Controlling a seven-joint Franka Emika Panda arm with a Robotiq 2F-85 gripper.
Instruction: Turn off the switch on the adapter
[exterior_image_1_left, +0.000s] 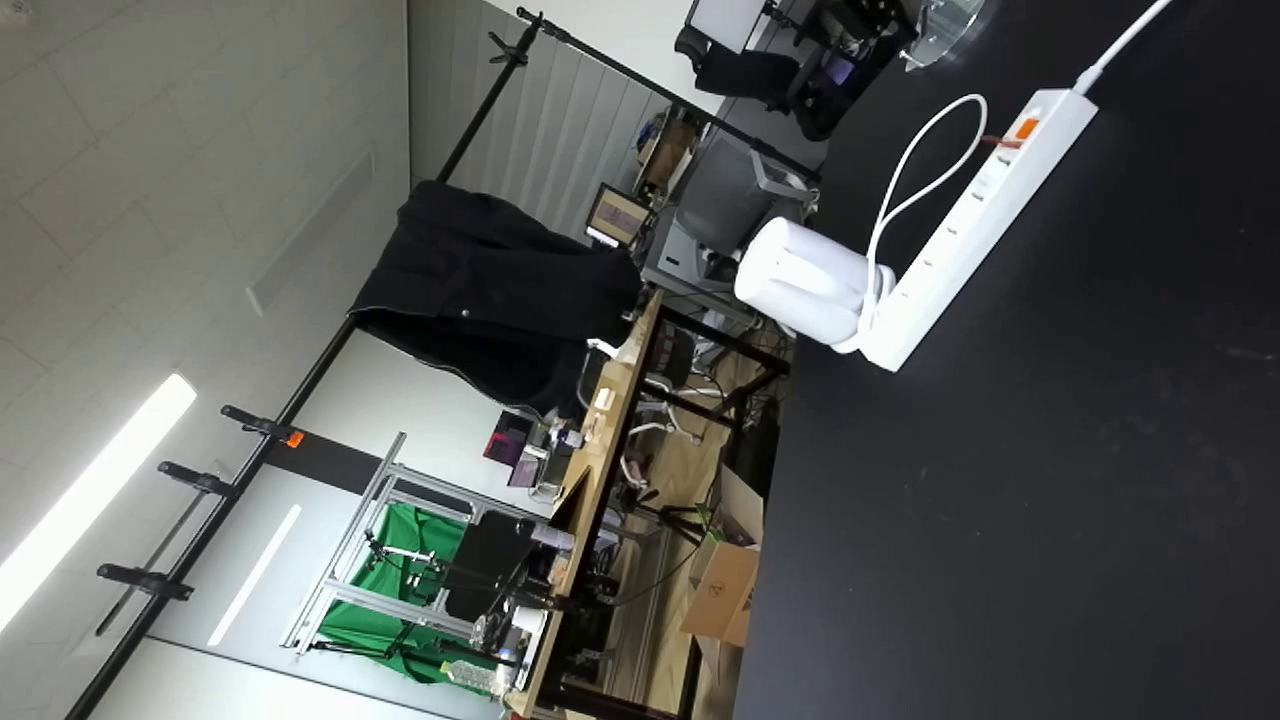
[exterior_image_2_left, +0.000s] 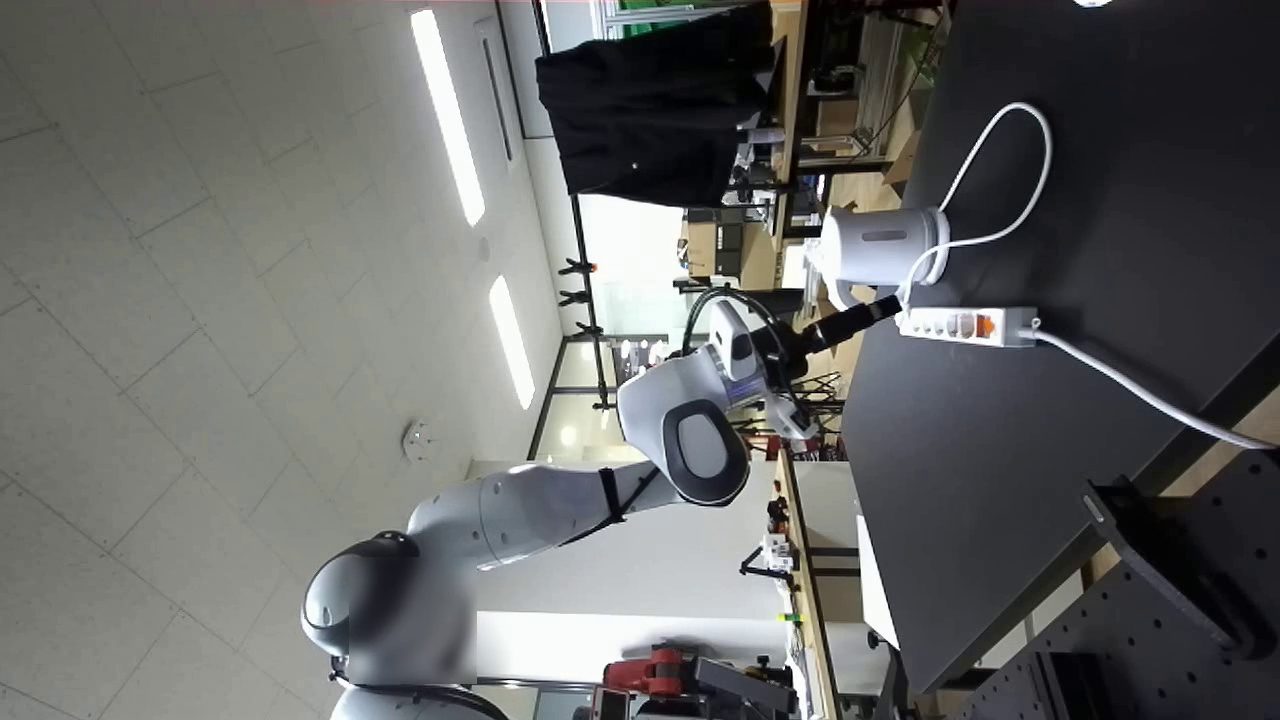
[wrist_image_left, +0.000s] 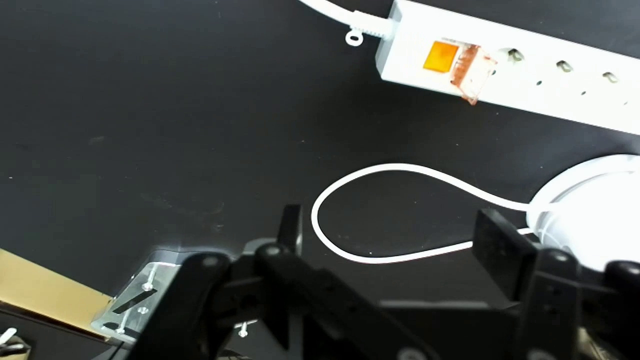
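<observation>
Holding fingers (wrist_image_left: 504, 252) apart at wrist-view bottom, gripper (wrist_image_left: 397, 240) has white cord loop (wrist_image_left: 400, 166) visible between tips; adapter (wrist_image_left: 560, 82) lies upper right, orange switch (wrist_image_left: 441, 56) at its cabled end, reddish flap (wrist_image_left: 472, 74) just beside.

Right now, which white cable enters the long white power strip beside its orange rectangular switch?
The thicker white cable with the ribbed collar, joining the white power strip beside the orange switch. The thin white cable loops from the white cylindrical kettle.
</observation>
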